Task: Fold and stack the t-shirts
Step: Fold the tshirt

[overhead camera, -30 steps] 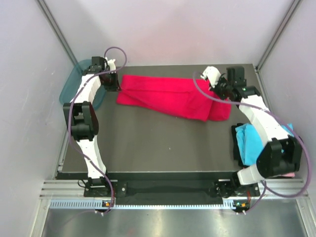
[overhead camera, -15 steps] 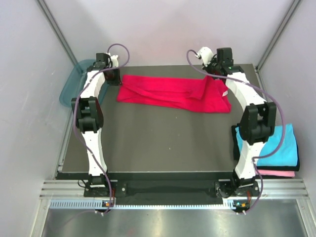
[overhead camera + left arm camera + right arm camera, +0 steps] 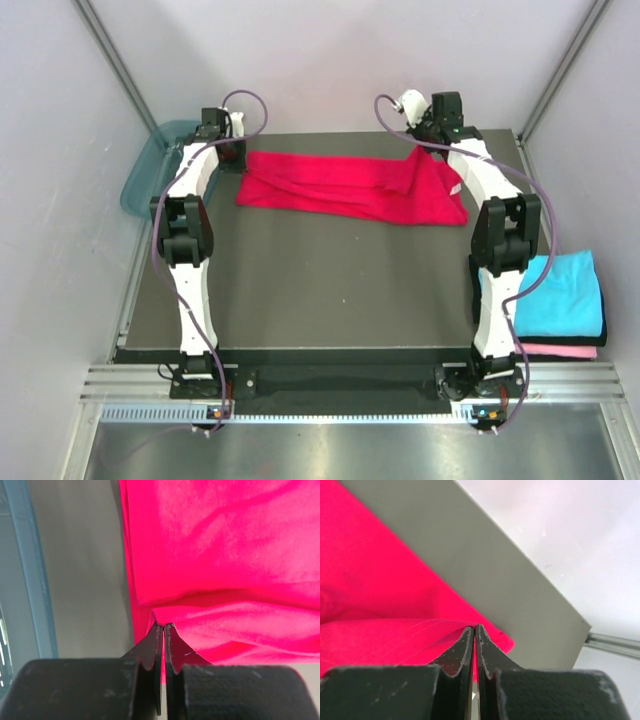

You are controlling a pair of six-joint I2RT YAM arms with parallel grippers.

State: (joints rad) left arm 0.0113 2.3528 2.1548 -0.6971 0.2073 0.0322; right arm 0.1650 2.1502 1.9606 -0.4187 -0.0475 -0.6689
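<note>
Red t-shirt (image 3: 350, 190) lies spread along the far side of the bench (image 3: 320, 290), one end pinched in the closed left pincer (image 3: 163, 630), the other in the closed right pincer (image 3: 474, 630). Folded cyan t-shirt (image 3: 565, 295) tops pink t-shirt (image 3: 560, 351), near right.

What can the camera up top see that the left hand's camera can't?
Only the top camera shows the whole red shirt stretched across the table, the right arm, and a blue shirt stacked on a pink shirt. Only the left wrist camera shows, up close, the left fingers shut, pinching the red shirt's edge. Both show the red shirt, the table and the blue-green tub.
</note>
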